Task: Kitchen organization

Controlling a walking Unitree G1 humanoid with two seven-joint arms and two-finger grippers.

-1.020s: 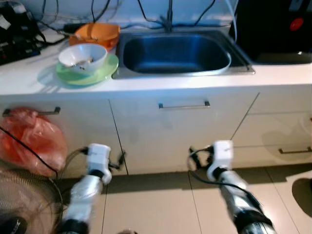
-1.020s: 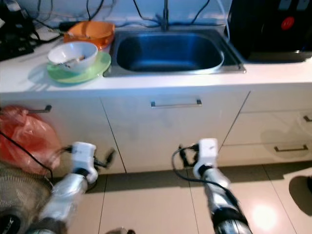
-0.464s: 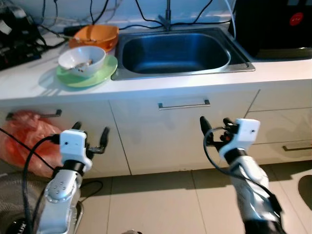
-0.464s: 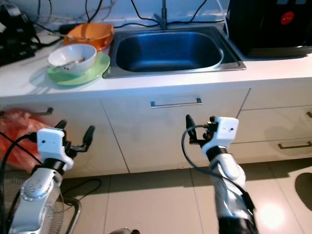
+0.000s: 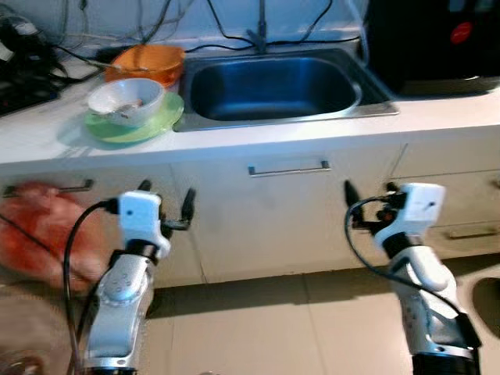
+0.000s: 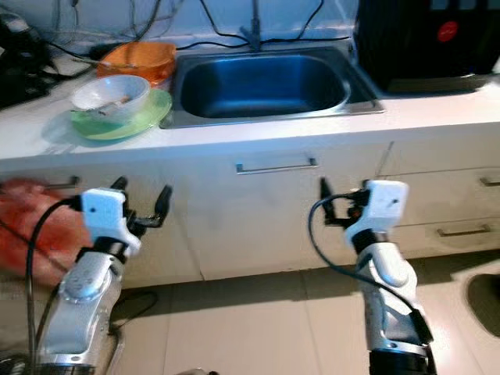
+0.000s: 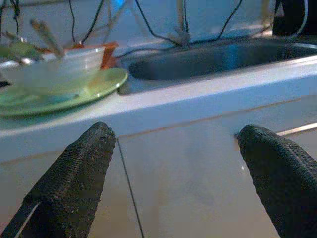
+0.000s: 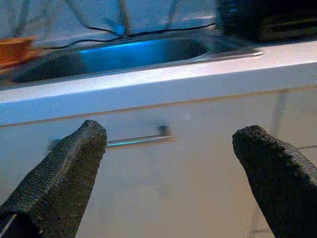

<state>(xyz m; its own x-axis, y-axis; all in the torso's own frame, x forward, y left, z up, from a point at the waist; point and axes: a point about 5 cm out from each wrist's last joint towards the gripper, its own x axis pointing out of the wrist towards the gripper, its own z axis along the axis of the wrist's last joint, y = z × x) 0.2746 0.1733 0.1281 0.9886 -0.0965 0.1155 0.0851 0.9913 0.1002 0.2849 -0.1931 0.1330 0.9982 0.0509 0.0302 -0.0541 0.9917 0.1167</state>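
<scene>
One white bowl sits on one green plate, with one orange bowl behind, all up and ahead of my left gripper, whose fingers are spread, empty. One sink lies ahead of my right gripper, likewise spread. A red bag beside my left arm is blurred.

left gripper raised, spread, right gripper likewise

A sink is set into a countertop. To its left, a bowl sits on a plate, with another bowl behind. Cabinet doors stand below the counter.
</scene>
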